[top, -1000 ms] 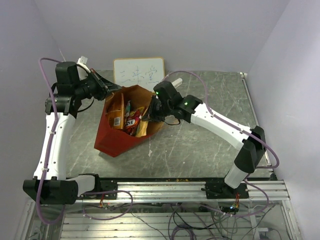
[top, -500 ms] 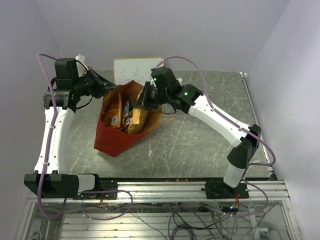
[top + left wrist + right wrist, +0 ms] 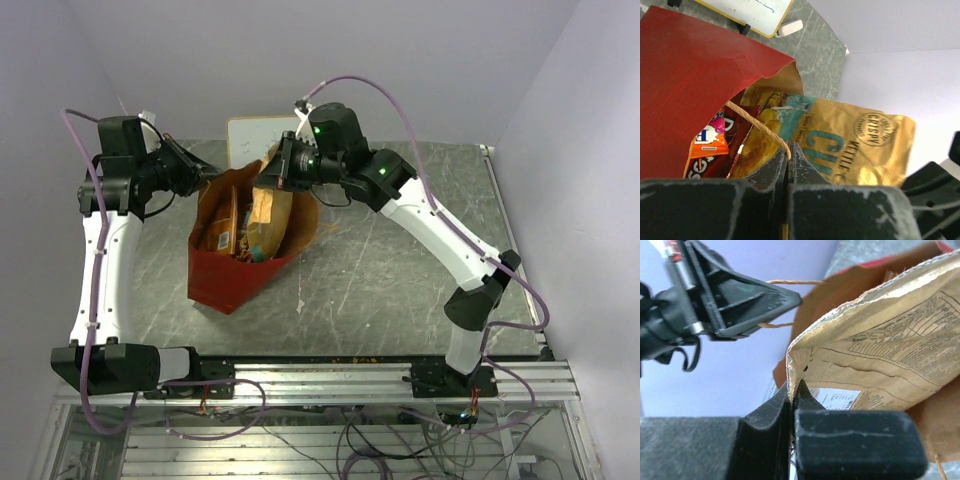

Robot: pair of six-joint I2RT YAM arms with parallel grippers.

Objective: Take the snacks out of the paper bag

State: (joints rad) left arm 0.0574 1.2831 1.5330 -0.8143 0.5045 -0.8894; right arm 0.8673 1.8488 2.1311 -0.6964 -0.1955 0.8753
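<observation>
While the left pincer [image 3: 787, 156] pinches the tan handle [image 3: 756, 123] of the red paper bag [image 3: 226, 286], the right pincer [image 3: 792, 390] clamps a gold-and-teal chip packet [image 3: 855, 145] half out; small glossy packets [image 3: 708, 143] lie inside at its seven o'clock.

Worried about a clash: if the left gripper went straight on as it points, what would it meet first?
Probably the gold chip bag, held up by the right gripper just ahead; depth is unclear.

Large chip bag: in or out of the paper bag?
Partly out: right end effector pinches the chip bag top above the rim; bottom inside the paper bag.
</observation>
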